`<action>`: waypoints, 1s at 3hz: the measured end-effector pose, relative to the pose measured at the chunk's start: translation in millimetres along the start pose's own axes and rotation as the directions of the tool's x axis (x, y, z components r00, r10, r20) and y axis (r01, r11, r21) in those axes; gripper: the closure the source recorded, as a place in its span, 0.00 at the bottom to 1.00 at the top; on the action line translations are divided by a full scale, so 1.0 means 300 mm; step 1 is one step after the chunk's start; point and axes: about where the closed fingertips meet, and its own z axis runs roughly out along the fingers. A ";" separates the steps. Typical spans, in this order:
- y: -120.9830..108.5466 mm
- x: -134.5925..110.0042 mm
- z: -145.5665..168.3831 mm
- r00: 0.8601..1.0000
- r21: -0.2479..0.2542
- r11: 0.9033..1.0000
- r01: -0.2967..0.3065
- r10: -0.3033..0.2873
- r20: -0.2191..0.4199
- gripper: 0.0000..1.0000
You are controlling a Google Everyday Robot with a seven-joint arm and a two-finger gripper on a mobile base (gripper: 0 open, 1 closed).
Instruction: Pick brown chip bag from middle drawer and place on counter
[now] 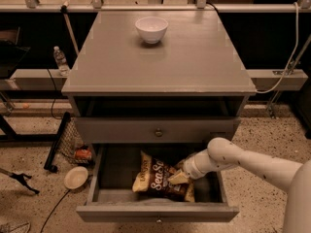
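The brown chip bag (pixel 154 179) lies in the open drawer (pixel 156 212) at the bottom of the cabinet, with its white "Sea Salt" script facing up. My gripper (pixel 178 177) reaches down into the drawer from the right, at the end of the white arm (pixel 243 161). It rests against the bag's right part. The bag's upper right part is hidden behind the gripper. The grey counter (pixel 160 57) is the cabinet top above, with a white bowl (pixel 151 29) at its far middle.
A shallower drawer front with a round knob (pixel 158 132) sits shut above the open drawer, under an open slot. On the floor to the left lie a round pale dish (pixel 76 177), a mesh basket (pixel 75 142), a black stand leg and cables. A water bottle (pixel 60 60) stands on the left rail.
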 end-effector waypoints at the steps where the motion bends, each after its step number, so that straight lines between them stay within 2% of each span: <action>1: 0.003 -0.001 0.004 1.000 -0.003 1.000 0.000 0.000 0.000 1.00; 2: 0.003 -0.001 0.004 1.000 -0.003 1.000 0.000 0.000 0.000 1.00; 3: 0.050 -0.068 -0.066 0.998 0.035 0.997 0.064 -0.064 0.012 1.00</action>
